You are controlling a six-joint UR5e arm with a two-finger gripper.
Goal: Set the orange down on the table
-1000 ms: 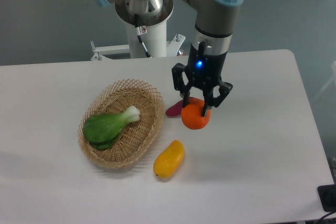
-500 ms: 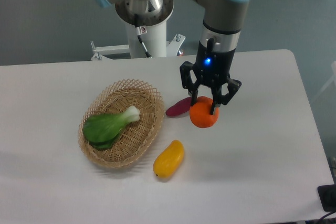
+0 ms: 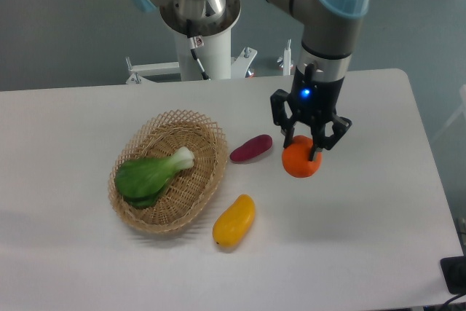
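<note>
The orange (image 3: 301, 162) is a small round bright-orange fruit held between the two fingers of my gripper (image 3: 303, 149), which is shut on it from above. It hangs over the white table (image 3: 364, 202), right of centre, just right of the purple sweet potato (image 3: 250, 148). The orange is well clear of the tabletop. The top of the orange is hidden by the fingers.
An oval wicker basket (image 3: 198, 180) with a green leafy vegetable (image 3: 149, 175) stands at the left. A yellow-orange mango-like fruit (image 3: 234, 220) lies in front of the basket. The robot's base column (image 3: 204, 41) stands behind the table's far edge.
My gripper has carried the orange to the right, away from the sweet potato, which now shows in full. The other things have not moved.
</note>
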